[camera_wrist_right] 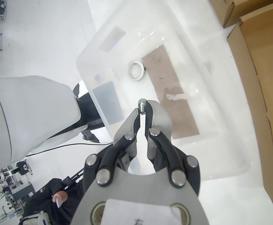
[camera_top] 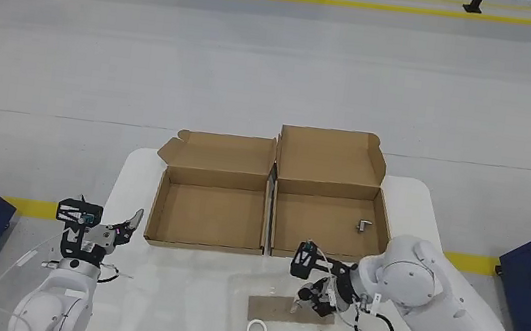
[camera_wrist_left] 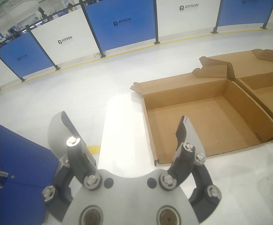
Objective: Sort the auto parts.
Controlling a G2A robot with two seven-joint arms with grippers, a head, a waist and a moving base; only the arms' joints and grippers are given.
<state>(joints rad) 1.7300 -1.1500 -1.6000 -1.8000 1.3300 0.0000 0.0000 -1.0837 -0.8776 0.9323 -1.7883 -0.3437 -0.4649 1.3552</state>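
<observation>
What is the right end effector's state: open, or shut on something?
Shut on a small metal bolt: the right end effector pinches its threaded shank between the fingertips, above the clear bin.

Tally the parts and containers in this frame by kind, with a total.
Cardboard boxes: 2
Clear plastic bin: 1
Metal ring: 1
Bolt, in the right gripper: 1
Small metal part in one box: 1
Total: 6

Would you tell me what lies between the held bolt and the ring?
Nothing: the right wrist view shows only bare bin between the bolt in the right gripper and the ring.
</observation>
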